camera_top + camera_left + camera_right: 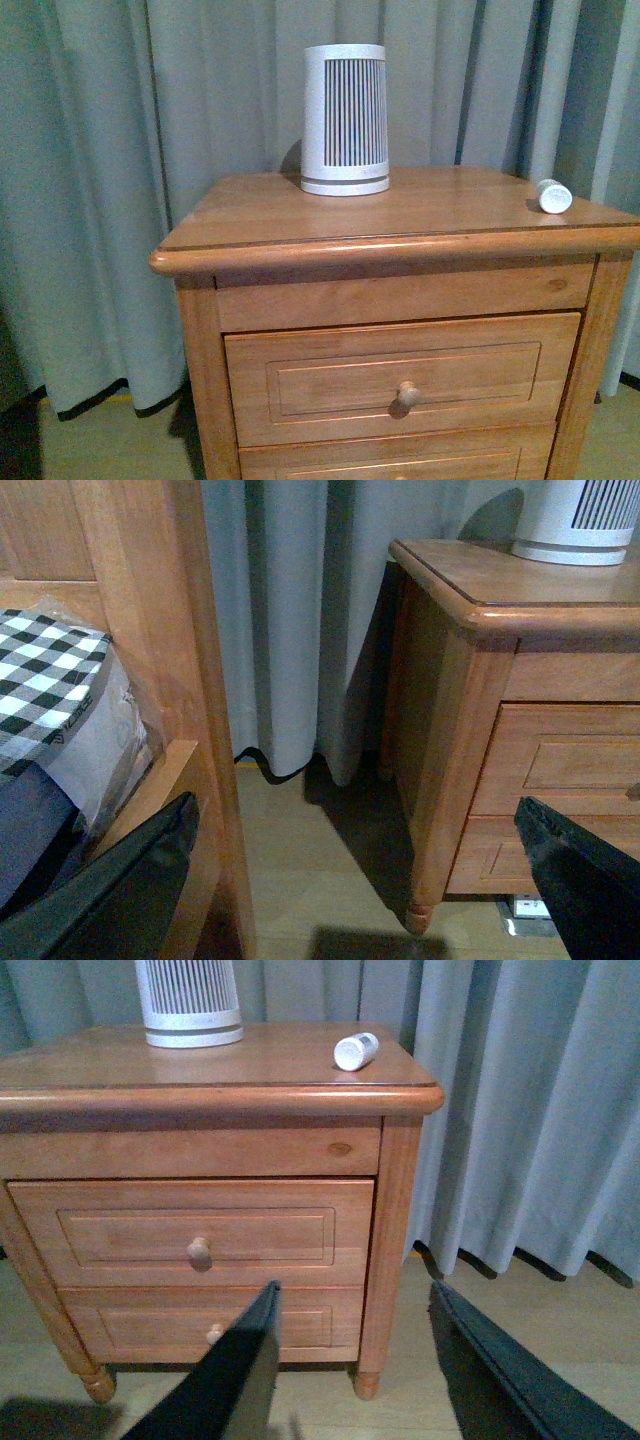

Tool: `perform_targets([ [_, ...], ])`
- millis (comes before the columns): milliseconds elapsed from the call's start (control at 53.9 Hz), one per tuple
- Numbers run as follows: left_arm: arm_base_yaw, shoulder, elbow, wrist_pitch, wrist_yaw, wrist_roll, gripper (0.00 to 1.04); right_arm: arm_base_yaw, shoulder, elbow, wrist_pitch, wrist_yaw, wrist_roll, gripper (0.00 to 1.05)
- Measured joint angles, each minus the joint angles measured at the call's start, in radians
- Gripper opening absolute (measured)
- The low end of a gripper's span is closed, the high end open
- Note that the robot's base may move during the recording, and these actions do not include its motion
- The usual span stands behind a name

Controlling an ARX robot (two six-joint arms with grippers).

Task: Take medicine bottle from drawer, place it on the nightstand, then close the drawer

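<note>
The medicine bottle [554,196] lies on its side near the right edge of the nightstand [280,215] top; it also shows in the right wrist view [355,1050]. The drawer [400,375] is shut flush, its round knob [407,394] facing me; the right wrist view shows it too [195,1235]. No arm shows in the front view. My left gripper [365,880] is open and empty, low beside the nightstand's left side. My right gripper [350,1360] is open and empty, low in front of the nightstand's right front leg.
A white slatted cone-shaped device [345,118] stands at the back of the nightstand top. Grey curtains [120,150] hang behind. A wooden bed frame [150,630] with checked bedding [45,675] stands left of the nightstand. The lower drawer [210,1325] is shut.
</note>
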Motion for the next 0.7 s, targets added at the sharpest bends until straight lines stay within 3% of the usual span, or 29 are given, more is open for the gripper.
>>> perform_targets([
  [260, 0.000, 0.000, 0.000, 0.000, 0.000, 0.000, 0.98, -0.002, -0.041, -0.039, 0.005, -0.001, -0.002, 0.02],
  [594, 0.000, 0.000, 0.000, 0.000, 0.000, 0.000, 0.98, -0.002, -0.044, -0.039, 0.005, -0.001, -0.003, 0.03],
  [705, 0.000, 0.000, 0.000, 0.000, 0.000, 0.000, 0.98, -0.002, -0.045, -0.039, 0.005, -0.001, -0.003, 0.22],
])
